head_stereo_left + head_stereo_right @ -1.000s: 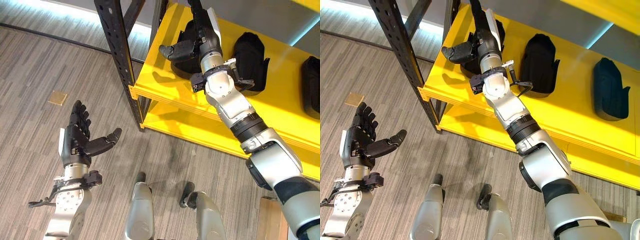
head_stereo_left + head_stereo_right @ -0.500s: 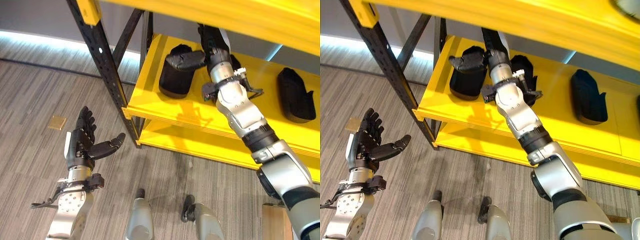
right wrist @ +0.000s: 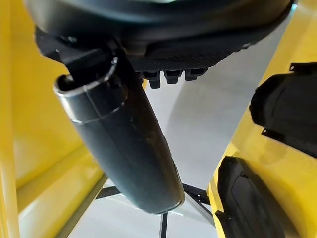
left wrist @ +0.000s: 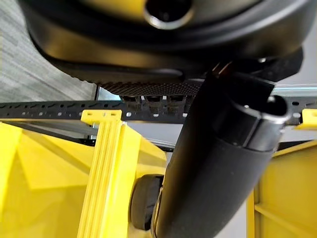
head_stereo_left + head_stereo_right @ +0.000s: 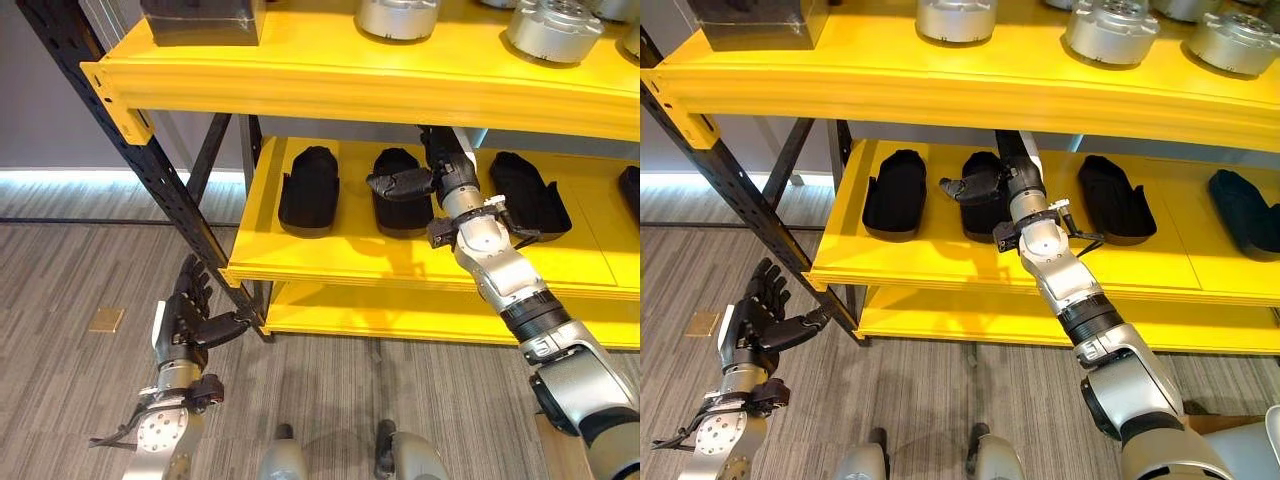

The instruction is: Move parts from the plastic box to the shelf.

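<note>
Several black moulded parts lie in a row on the yellow shelf's (image 5: 330,262) middle level: one at the left (image 5: 308,188), a second (image 5: 400,205) beside it, a third (image 5: 528,195) further right. My right hand (image 5: 441,168) reaches in over the second part, open, thumb (image 3: 124,148) stretched out, nothing held. Two of the black parts (image 3: 247,203) show past that thumb. My left hand (image 5: 183,322) hangs low by the shelf's corner, open and holding nothing, with its thumb (image 4: 213,173) toward the frame.
Silver round parts (image 5: 552,28) and a dark box (image 5: 200,18) stand on the upper yellow level (image 5: 300,85). A black perforated upright (image 5: 150,170) runs slanted down the shelf's left corner, close to my left hand. Grey plank floor (image 5: 60,260) lies to the left.
The camera has tilted up, bringing the upper level into sight. My right hand's thumb has gone from over the leftmost part to over the second one. The left hand stays open.
</note>
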